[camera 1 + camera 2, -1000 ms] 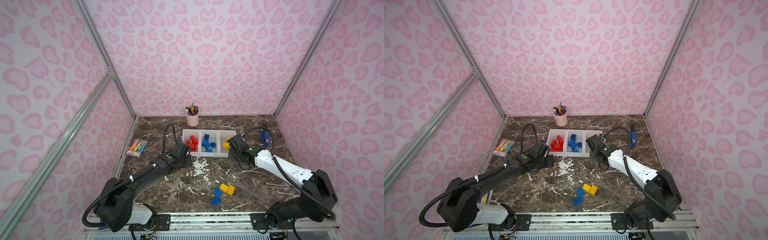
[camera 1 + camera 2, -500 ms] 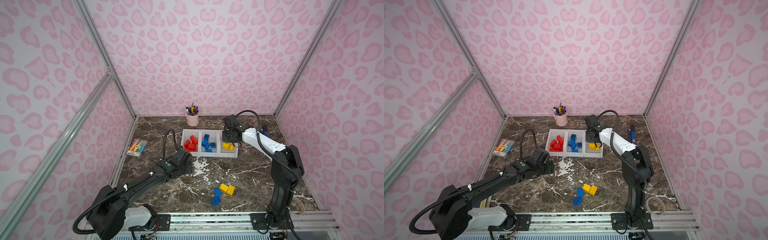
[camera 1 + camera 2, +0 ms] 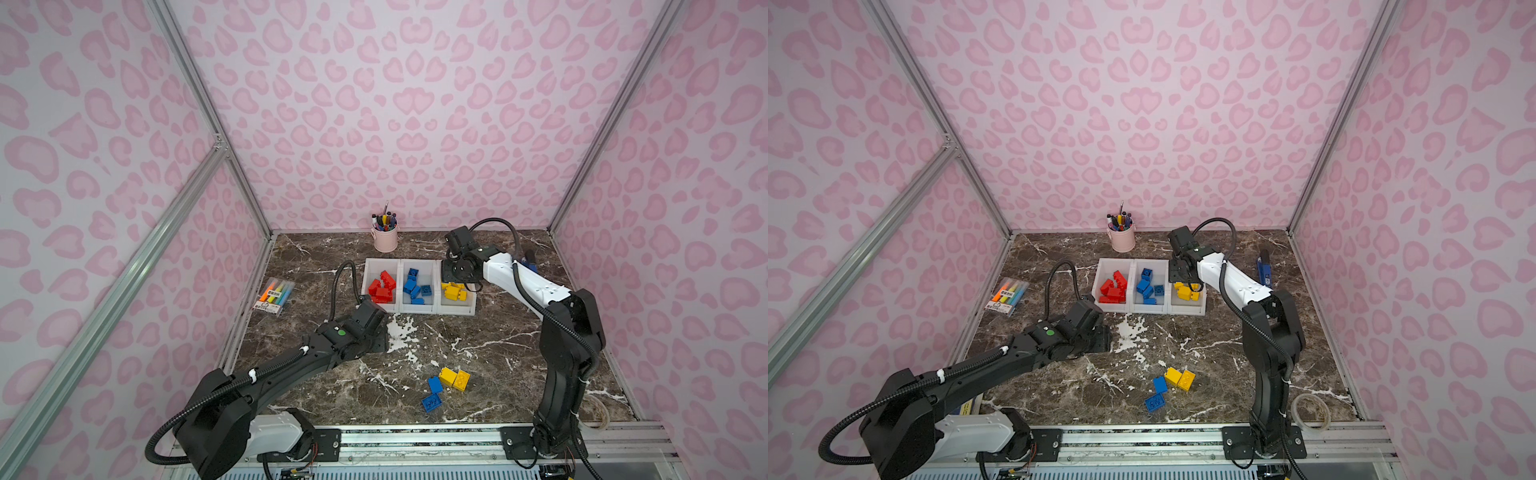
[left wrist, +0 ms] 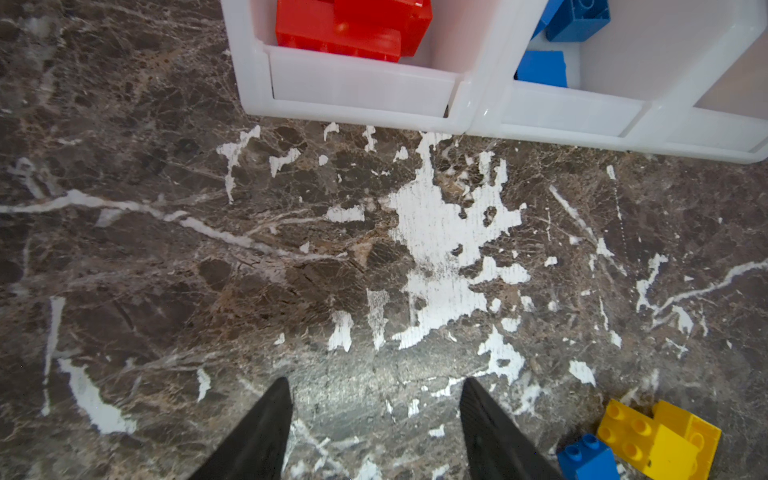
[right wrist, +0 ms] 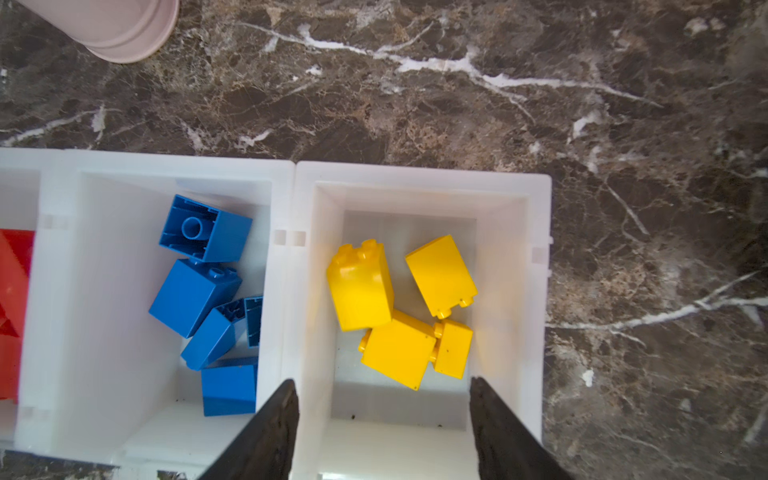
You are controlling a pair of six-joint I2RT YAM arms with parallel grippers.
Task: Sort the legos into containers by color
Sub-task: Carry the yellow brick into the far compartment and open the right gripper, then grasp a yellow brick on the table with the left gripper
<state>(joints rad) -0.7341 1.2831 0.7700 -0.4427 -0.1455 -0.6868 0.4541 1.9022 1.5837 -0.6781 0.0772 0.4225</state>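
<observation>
Three white containers [image 3: 417,309] stand joined in a row at mid-table. Red legos [image 3: 381,286] fill the left one, blue legos [image 3: 415,286] the middle one, and several yellow legos [image 5: 395,316] lie in the right one. My right gripper [image 5: 382,415] hangs open above the yellow bin with nothing between its fingers. My left gripper [image 4: 376,399] is open and empty over bare marble in front of the bins. Two loose yellow legos [image 3: 455,377] and two loose blue legos [image 3: 433,392] lie near the front edge, to the right of the left gripper.
A pink pen cup [image 3: 385,241] stands behind the bins. A highlighter pack [image 3: 275,296] lies at the left edge, a blue stapler-like tool [image 3: 1264,266] at the far right, and a clear tape ring [image 3: 1309,411] at the front right corner.
My right gripper moved level from in front of the bins to above the right bin and opened, letting go of a yellow lego into it. My left arm drew back slightly from the bins.
</observation>
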